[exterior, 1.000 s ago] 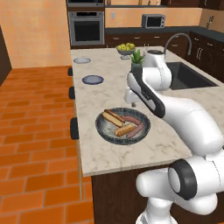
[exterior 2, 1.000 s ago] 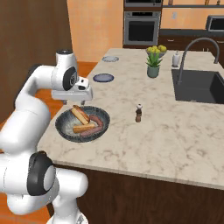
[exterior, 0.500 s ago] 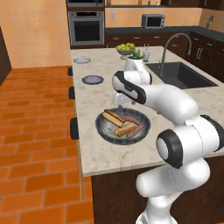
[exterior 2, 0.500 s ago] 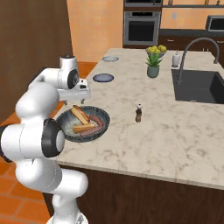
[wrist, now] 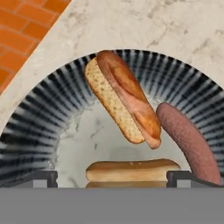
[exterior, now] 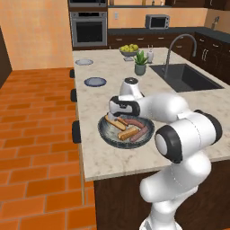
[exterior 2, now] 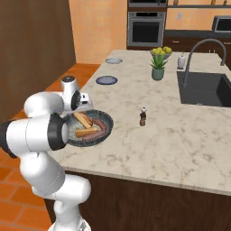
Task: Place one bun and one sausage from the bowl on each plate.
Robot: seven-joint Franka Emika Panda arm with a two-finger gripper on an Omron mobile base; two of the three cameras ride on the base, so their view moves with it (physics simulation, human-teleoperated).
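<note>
Hand view, nearest first: jaws [wrist: 112, 177] apart, one dark tip at either end of a bun [wrist: 131, 170] lying crosswise at 6 o'clock, not yet clamped. Beyond it, a second bun [wrist: 120, 98] slanting from 11 toward 4 o'clock across the floor of the bowl [wrist: 48, 118]; a sausage [wrist: 188, 142] along the 3 o'clock side, touching neither jaw tip.

Left base view: bowl [exterior: 105, 133] on the surface [exterior: 112, 157] near its front edge, gripper [exterior: 117, 108] directly above. Farther off toward 12 o'clock, two plates, the near plate [exterior: 95, 81] and the far plate [exterior: 84, 62], both bare.

Handling, by judgement: bun light, soft, easily crushed; best taken across the middle with gentle closure. Sausage firmer, smooth, likely to roll or slip; mid-length hold advisable.
</note>
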